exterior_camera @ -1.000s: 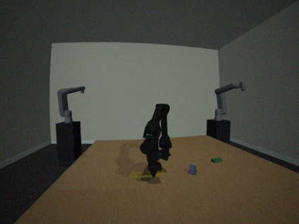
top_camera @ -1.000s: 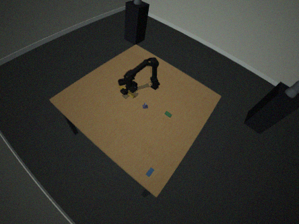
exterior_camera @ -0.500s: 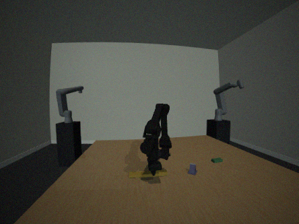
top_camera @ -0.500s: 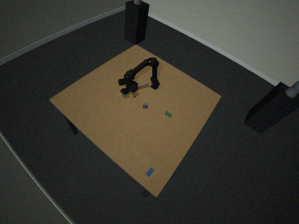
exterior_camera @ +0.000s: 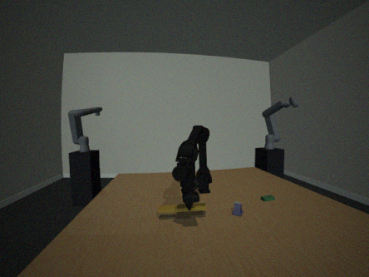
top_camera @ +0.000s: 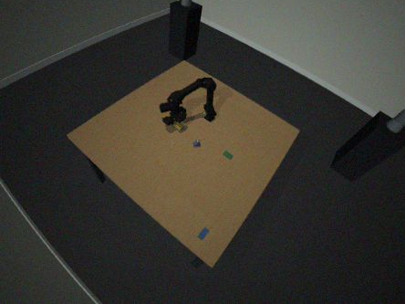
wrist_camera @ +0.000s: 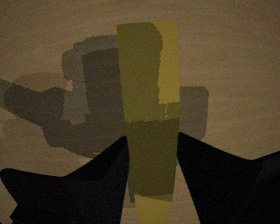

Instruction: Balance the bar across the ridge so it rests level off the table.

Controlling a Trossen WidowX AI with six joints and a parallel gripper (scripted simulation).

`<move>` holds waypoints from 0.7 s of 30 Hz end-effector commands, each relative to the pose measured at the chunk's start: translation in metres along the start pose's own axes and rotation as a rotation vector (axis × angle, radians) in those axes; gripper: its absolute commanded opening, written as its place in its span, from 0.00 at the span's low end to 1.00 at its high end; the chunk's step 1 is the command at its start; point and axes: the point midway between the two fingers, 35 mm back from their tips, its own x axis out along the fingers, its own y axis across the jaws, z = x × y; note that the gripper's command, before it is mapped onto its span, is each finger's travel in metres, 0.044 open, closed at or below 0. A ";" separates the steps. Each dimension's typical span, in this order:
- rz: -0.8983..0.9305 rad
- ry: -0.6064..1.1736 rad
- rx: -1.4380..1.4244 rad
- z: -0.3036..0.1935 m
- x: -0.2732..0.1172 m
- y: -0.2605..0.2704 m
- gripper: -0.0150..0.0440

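- Table [top_camera: 137,171]: wood-look top, tan, faint grain, matt.
- Bar [wrist_camera: 149,97]: yellow, smooth, matt, plastic-like; no sheen along its faces.
- Hand [wrist_camera: 153,178]: black, matt, plastic-like fingers, smooth-faced.
- Ridge [exterior_camera: 238,209]: small lilac piece, smooth, matt.
- Green block [exterior_camera: 268,198]: flat, smooth, matt.
- Blue block [top_camera: 203,233]: flat, smooth, matt.
- Floor [top_camera: 310,235]: dark grey, matt, finely speckled.
- Pedestals [exterior_camera: 84,174]: black, matt.

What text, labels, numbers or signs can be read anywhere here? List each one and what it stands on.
None: no readable text appears in any view.
Long flat yellow bar, clamped in the black gripper: plain faces.
Small purple ridge block, green flat block, blue flat block: plain, no marks.
Tan wooden table and walls: no signs.
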 end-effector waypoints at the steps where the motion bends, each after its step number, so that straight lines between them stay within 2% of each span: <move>1: -0.009 0.007 -0.002 -0.001 -0.012 -0.002 0.25; 21: -0.007 0.008 -0.005 0.001 -0.061 0.003 0.25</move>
